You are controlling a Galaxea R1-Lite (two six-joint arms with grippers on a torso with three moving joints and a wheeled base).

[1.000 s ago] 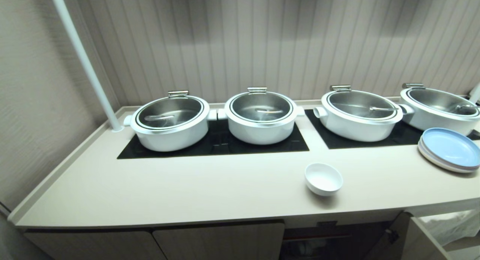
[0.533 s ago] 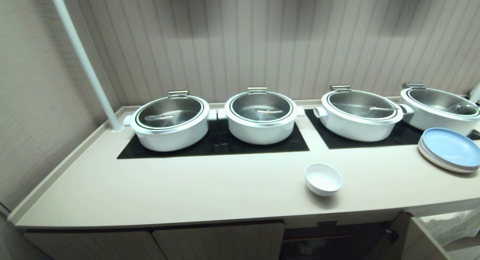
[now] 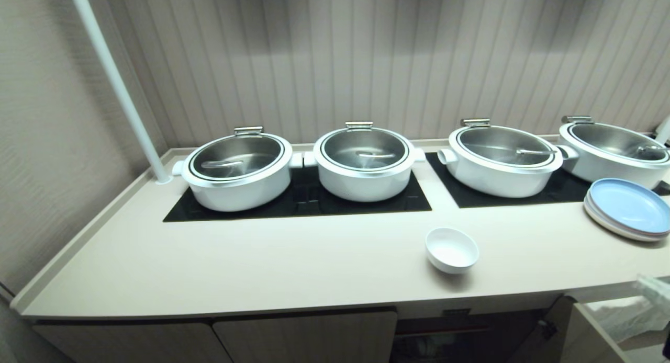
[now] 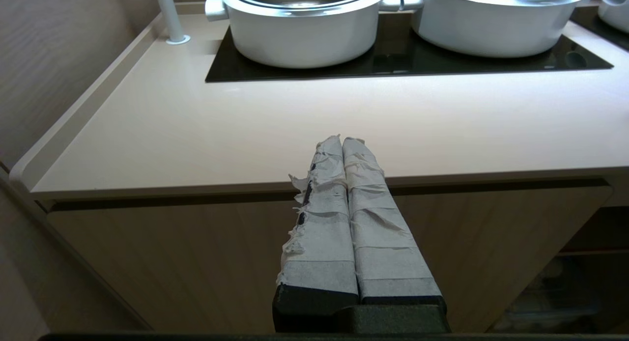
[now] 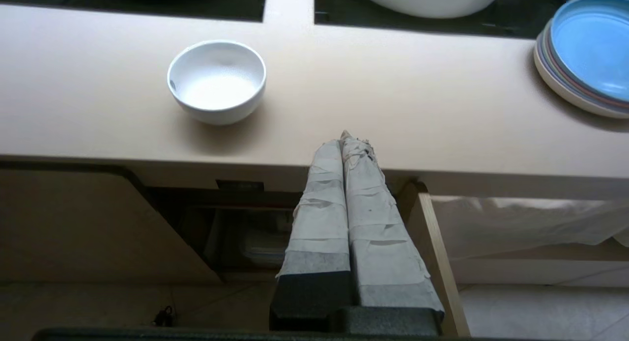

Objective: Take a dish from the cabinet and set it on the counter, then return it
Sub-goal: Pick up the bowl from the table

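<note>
The dish, a small white bowl (image 3: 451,249), stands upright on the counter (image 3: 261,263) near its front edge, with nothing touching it. In the right wrist view the dish (image 5: 217,80) lies ahead and to one side of my right gripper (image 5: 346,137). That gripper is shut and empty, and hangs in front of the counter's edge above the cabinet's open compartment (image 5: 236,233). Its taped tip (image 3: 653,285) shows at the head view's lower right edge. My left gripper (image 4: 342,139) is shut and empty before a closed cabinet door (image 4: 196,252).
Several large white lidded pots (image 3: 238,169) stand on the black glass panels (image 3: 298,203) behind the dish. A stack of blue and cream plates (image 3: 628,208) sits at the right. An open cabinet door (image 5: 437,252) juts out beside my right gripper. A white pole (image 3: 115,86) rises at the back left.
My right gripper's taped tip has come into the head view at the lower right edge. The dish and everything else on the counter have stayed put.
</note>
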